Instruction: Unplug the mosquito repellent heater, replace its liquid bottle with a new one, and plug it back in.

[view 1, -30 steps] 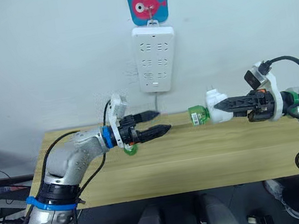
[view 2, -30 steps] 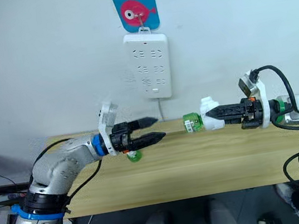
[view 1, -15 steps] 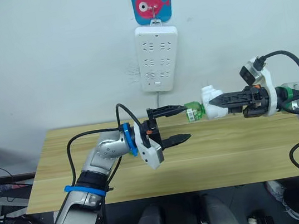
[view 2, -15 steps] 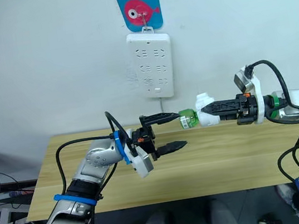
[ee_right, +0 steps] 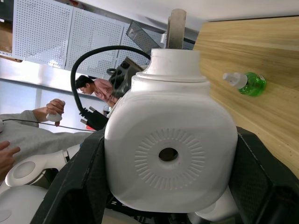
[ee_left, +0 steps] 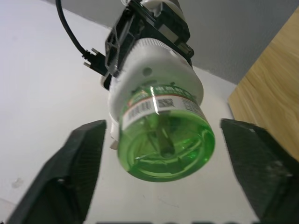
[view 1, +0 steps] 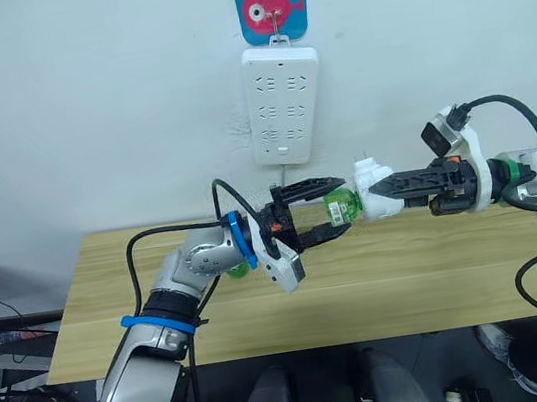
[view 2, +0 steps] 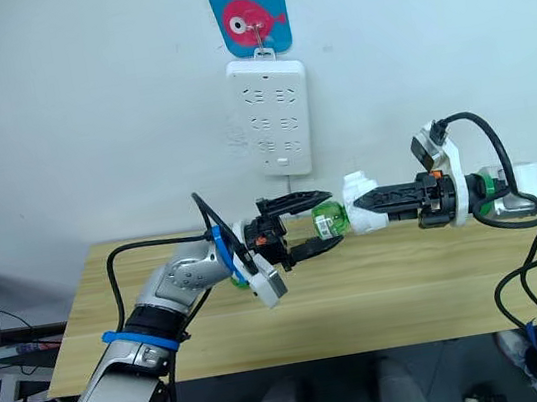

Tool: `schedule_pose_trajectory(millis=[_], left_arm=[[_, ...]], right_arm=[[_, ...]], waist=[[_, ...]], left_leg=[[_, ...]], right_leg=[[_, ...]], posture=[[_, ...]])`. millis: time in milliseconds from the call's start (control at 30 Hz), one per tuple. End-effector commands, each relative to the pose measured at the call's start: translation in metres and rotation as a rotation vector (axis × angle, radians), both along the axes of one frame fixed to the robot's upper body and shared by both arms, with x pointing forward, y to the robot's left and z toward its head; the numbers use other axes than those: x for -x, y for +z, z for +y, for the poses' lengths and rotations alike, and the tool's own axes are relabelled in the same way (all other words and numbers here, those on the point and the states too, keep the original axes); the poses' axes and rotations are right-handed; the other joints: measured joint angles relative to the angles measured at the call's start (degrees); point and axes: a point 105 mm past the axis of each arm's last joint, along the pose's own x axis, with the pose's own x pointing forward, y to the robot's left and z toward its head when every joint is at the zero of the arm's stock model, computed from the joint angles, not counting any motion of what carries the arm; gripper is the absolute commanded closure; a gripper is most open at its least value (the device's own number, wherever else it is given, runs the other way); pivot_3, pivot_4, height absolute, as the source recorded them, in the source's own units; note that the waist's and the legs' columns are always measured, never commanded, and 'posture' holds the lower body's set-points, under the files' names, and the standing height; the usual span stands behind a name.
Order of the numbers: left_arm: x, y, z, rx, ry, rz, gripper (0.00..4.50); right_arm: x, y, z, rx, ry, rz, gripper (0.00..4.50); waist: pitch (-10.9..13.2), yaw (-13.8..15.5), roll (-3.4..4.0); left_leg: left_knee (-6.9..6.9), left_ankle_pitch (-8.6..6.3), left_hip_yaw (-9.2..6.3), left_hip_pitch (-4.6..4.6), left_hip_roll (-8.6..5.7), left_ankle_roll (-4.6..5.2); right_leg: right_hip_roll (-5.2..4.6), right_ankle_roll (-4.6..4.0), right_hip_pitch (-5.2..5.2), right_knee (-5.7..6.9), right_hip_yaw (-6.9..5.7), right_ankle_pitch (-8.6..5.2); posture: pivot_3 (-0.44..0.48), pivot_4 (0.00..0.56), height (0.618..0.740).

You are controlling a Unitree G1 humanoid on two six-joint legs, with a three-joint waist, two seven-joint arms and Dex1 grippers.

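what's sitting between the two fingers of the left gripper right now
The green liquid bottle screwed into the mosquito repellent heater, which the right gripper holds. The left gripper is open around it, both fingers clear of the bottle in the left wrist view.

Light wooden table (view 1: 433, 288), small green bottle with white cap (ee_right: 246, 83) standing on it

I'm seeing white heater (view 1: 376, 191), clear green bottle (view 1: 342, 207) between my left jaws, black fingers (ee_left: 70, 172).
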Motion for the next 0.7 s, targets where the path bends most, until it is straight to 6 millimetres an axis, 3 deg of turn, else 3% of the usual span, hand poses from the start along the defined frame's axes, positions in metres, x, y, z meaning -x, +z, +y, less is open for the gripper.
schedule_pose_trajectory(millis=[33, 67, 200, 267, 467, 600, 700], left_arm=[[0.005, 0.005, -0.001, 0.017, -0.033, -0.016, 1.89], [0.005, 0.005, -0.002, 0.018, -0.034, -0.011, 2.19], [0.003, 0.003, -0.004, 0.008, -0.038, 0.054, 2.23], [0.010, -0.003, -0.009, -0.023, -0.094, 0.222, 2.23], [0.006, 0.029, -0.003, 0.136, -0.230, 1.263, 2.23], [0.007, 0.027, 0.010, 0.151, -0.334, 1.934, 2.23], [0.016, 0.023, 0.020, 0.116, -0.471, 2.279, 2.23]], right_arm=[[0.006, 0.010, 0.002, -0.028, 0.031, -0.033, 1.50], [0.006, 0.010, 0.002, -0.028, 0.031, -0.032, 1.50], [0.008, 0.008, 0.002, -0.017, 0.040, -0.030, 1.50], [0.010, 0.006, 0.002, -0.001, 0.049, -0.032, 1.50], [0.017, 0.007, 0.002, 0.025, 0.083, -0.047, 1.50], [0.021, 0.010, 0.006, 0.022, 0.112, -0.065, 1.50], [0.024, 0.012, 0.011, 0.016, 0.137, -0.078, 1.50]], waist=[[0.0, 0.0, 0.00], [0.0, 0.0, 0.00], [0.0, 0.0, 0.00], [0.0, -0.1, 0.00], [0.0, -1.1, 0.01], [0.0, -1.7, 0.01], [0.0, -2.5, 0.00]], left_leg=[[0.00, 0.00, 0.00, 0.00, 0.00, 0.00], [0.00, 0.00, -0.01, 0.00, 0.00, 0.00], [0.00, 0.00, -0.01, 0.00, 0.00, 0.00], [0.00, 0.00, -0.03, -0.01, 0.00, 0.00], [0.02, 0.00, -0.24, -0.08, 0.03, 0.00], [0.04, -0.12, -0.33, -0.02, 0.04, 0.21], [0.05, -0.12, -0.39, -0.01, 0.04, 0.21]], right_leg=[[0.00, 0.00, 0.00, 0.00, 0.00, 0.00], [0.00, 0.00, 0.00, 0.00, -0.01, 0.00], [0.00, 0.00, 0.00, 0.00, 0.00, 0.00], [0.00, 0.00, 0.00, 0.00, -0.01, 0.00], [-0.01, -0.01, 0.01, -0.06, -0.06, 0.00], [0.10, 0.00, 0.09, -0.05, -0.09, -0.01], [0.19, 0.02, 0.07, 0.02, -0.12, -0.02]], posture=[[0.009, 0.237, 0.740], [0.009, 0.237, 0.740], [0.009, 0.239, 0.740], [0.009, 0.241, 0.740], [0.011, 0.243, 0.740], [0.011, 0.243, 0.740], [0.018, 0.236, 0.740]])
